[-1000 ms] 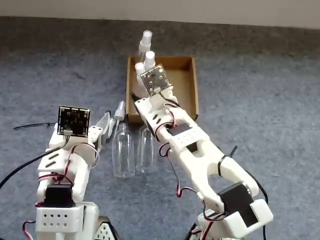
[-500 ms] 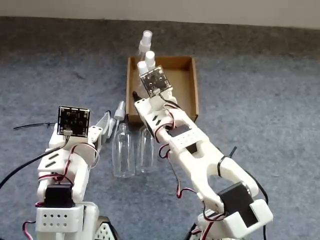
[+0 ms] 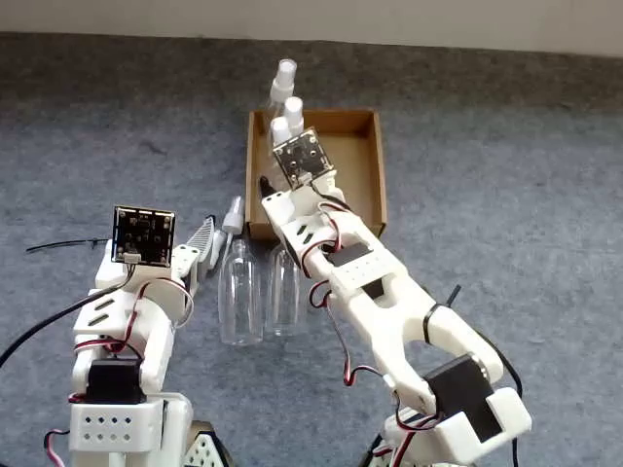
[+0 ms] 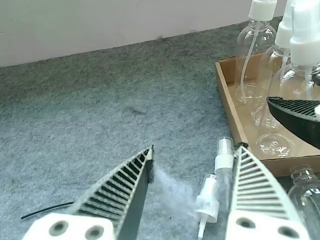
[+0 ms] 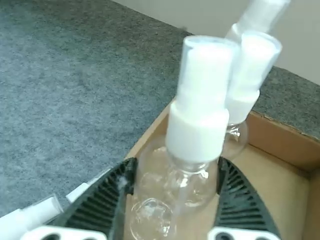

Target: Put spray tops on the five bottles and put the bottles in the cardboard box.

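right fingers (image 5: 107, 200) let go of a capped bottle (image 5: 197, 125) at the cardboard box (image 5: 280, 142), left fingers (image 4: 125, 185) open: a tilted release could topple neighbours (image 5: 250, 75).

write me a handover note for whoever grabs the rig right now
Left pincer: open, above the carpet by two loose spray tops.
Right pincer: letting go of a capped bottle, upright at the left side of the cardboard box.
Done: three bottles capped; two more capped bottles stand at the box's far left corner.
Left: cap the two open bottles standing on the carpet in front of the box, then box them.
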Controlling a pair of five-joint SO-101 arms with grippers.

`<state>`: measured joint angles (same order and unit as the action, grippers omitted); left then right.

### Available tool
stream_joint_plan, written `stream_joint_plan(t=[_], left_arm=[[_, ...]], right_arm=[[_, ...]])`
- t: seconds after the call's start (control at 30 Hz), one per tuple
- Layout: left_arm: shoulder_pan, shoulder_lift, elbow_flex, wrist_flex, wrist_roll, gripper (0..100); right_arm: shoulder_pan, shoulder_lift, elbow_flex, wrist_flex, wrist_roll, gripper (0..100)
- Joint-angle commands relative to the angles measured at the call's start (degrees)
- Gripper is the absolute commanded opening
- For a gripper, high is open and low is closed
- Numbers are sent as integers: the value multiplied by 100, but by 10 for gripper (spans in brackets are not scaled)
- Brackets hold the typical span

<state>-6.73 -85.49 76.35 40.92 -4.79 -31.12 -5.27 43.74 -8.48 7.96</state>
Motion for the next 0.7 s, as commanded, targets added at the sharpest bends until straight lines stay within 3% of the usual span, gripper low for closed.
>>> stream_joint_plan(t=[0.0, 0.3, 0.67], left_arm=[[-13, -22, -48, -123, 62, 234], [-13, -22, -48, -123, 62, 234], [-13, -22, -48, -123, 62, 234]], right_arm=[[-57, -110, -22, -84, 44, 208], [-57, -224, -31, 207, 44, 245], [-40, -1569, 224, 787, 18, 245]])
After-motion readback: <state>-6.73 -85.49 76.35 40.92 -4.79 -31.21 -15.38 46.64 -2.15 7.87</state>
